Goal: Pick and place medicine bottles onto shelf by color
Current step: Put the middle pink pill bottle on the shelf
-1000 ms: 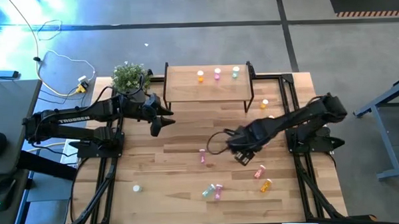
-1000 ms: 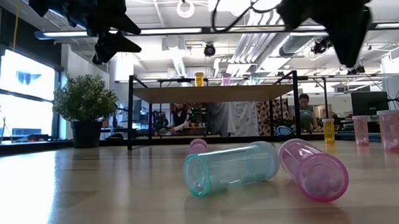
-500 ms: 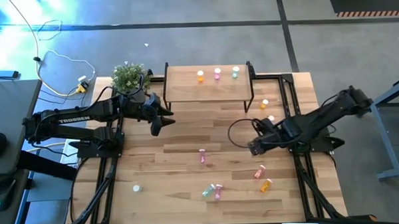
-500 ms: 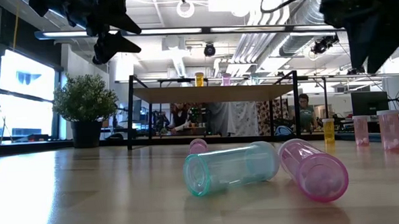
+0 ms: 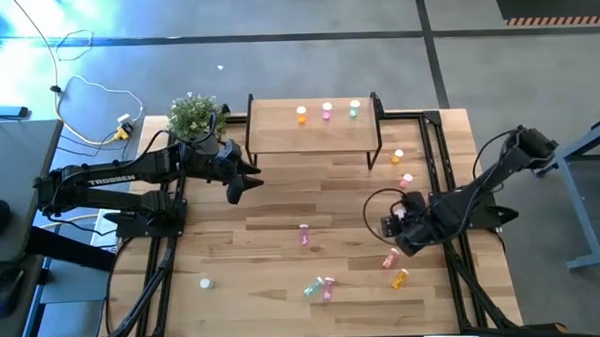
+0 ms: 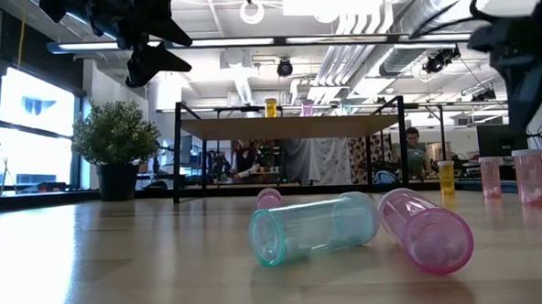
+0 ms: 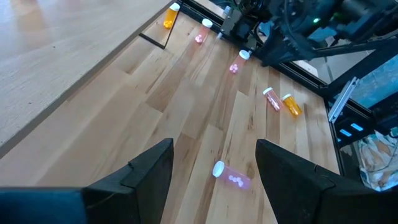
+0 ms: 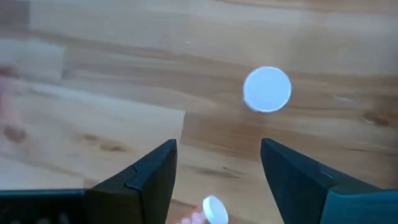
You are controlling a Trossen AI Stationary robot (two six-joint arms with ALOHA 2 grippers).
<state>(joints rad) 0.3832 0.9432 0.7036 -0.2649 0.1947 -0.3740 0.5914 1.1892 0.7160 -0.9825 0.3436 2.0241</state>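
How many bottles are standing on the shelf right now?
3, in a row along the shelf's far edge: an orange bottle on the left, a pink bottle in the middle, a green bottle on the right. None seems hidden from above.

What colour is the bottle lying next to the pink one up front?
Green bottle, clearest in the low view.

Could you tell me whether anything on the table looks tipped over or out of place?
Yes: a green bottle and a pink bottle lie on their sides, touching, near the table's front edge, while three bottles stand upright on the shelf.
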